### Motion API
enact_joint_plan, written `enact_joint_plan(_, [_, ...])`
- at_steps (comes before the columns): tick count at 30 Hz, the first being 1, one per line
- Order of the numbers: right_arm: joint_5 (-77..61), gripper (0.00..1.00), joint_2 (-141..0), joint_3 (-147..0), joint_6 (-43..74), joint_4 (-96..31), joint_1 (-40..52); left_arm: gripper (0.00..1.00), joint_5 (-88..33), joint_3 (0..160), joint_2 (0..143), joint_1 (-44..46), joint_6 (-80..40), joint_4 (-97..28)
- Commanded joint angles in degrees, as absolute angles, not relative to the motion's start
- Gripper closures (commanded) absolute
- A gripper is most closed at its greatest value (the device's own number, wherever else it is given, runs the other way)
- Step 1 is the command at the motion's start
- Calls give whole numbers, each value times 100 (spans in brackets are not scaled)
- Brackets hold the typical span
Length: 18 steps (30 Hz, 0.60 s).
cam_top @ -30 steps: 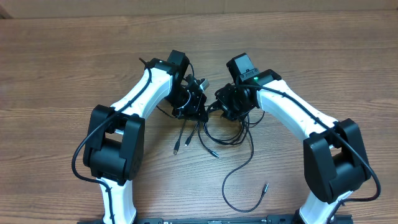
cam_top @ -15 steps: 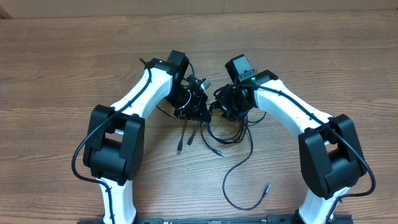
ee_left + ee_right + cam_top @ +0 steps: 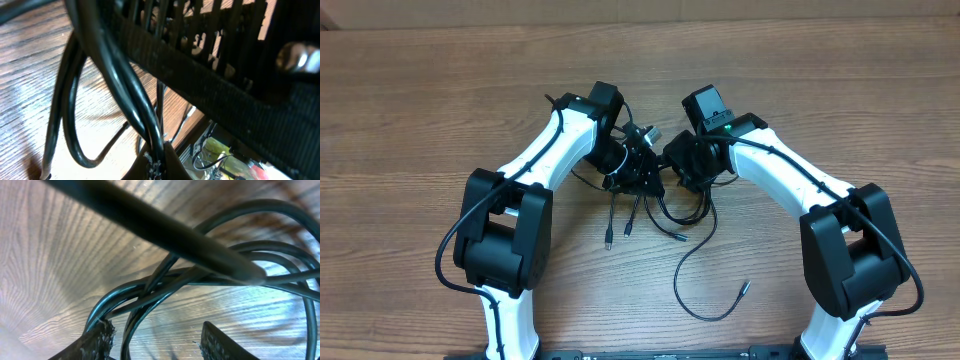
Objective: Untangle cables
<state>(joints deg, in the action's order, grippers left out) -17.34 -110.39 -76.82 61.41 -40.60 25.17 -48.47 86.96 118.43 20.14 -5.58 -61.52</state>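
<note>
The cables [image 3: 660,208] are thin black cords in a knot on the wooden table between the two arms, with plug ends [image 3: 608,241] trailing toward the front. One long strand [image 3: 692,300] loops forward and ends in a small plug [image 3: 744,291]. My left gripper [image 3: 638,168] is at the knot's left side; in the left wrist view it [image 3: 157,162] is shut on a black cable [image 3: 125,90]. My right gripper [image 3: 680,168] stands at the knot's right side. In the right wrist view it [image 3: 156,341] is open, with cables [image 3: 150,287] running loose between its fingertips [image 3: 95,340], close to the left one.
The two white arms [image 3: 545,160] converge over the table's middle, their grippers almost touching. Bare wooden tabletop [image 3: 420,120] surrounds the knot. The arm bases [image 3: 505,250] stand near the front edge.
The right gripper's jaws have spread apart and loosened from the cables. The knot and the long front loop have shifted slightly back. The left gripper stays shut.
</note>
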Motion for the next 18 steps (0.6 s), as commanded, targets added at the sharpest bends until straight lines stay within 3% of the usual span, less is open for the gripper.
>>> enact_joint_plan(1, [-1649,45,-11080,-7682,6152,-3817,2615,95,-5260,8823,11880,2049,-534,-6191])
enact_joint_plan(9, [-1573,56,-11201,-7561,6152,-3280,2965,96,-5256,8823,11880,2049,-515,-6254])
enact_joint_plan(12, [-1745,67,-11216,-7321,6152,-2864,2993,96,-5256,8823,11880,2049,-464,-6259])
enact_joint_plan(18, [-2359,69,-11218,-6936,6018,-2300,2971,96,-5231,8823,11880,2049,-377,-6257])
